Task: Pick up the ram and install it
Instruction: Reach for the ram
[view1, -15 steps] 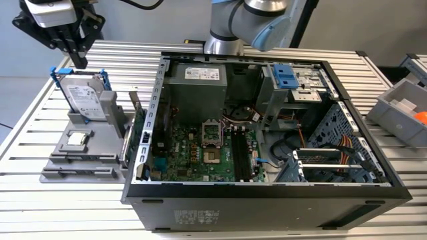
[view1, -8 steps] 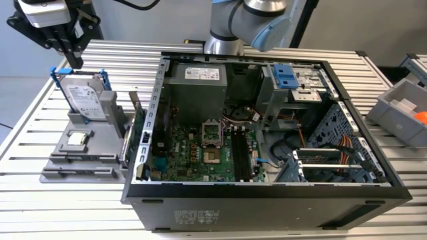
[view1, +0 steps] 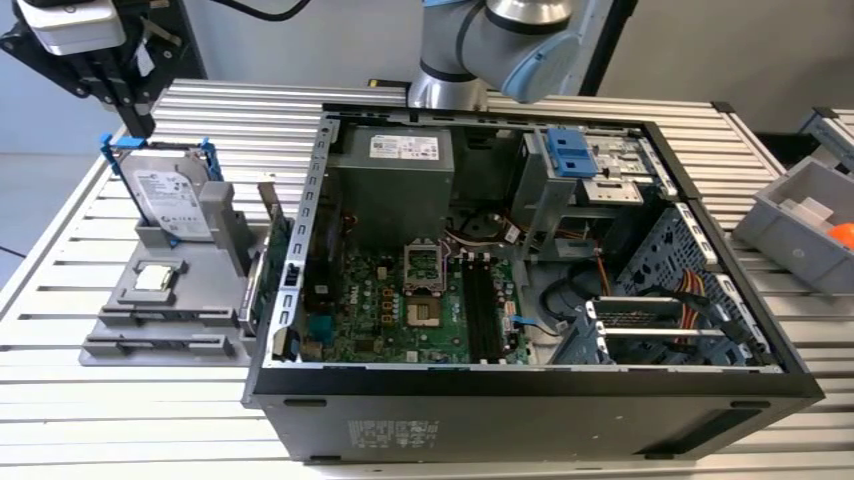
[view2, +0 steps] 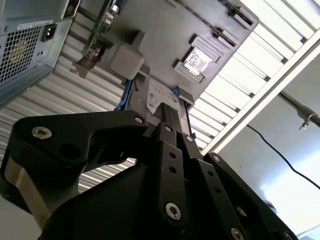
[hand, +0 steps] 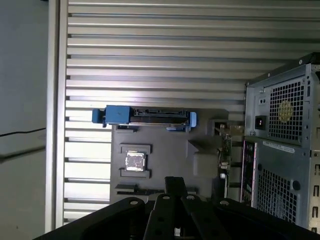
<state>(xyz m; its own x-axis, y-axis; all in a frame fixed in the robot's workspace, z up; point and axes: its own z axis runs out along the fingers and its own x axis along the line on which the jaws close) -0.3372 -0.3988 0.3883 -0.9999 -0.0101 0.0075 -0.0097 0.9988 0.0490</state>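
Claw (view1: 140, 128) pinched shut, high over grey fixture (view1: 200, 292); ram (view1: 158, 345) perhaps dark strip below.

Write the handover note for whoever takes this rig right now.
Pincer: shut, nothing seen in it, hanging close to the top of the hard drive, which stands in the grey parts tray to the exterior view's left of the open computer case.
Ram: I cannot pick it out, in the tray or in the memory slots on the board.
Done: nothing that shows for sure.
Left: pick-up and install of the ram, neither confirmed.
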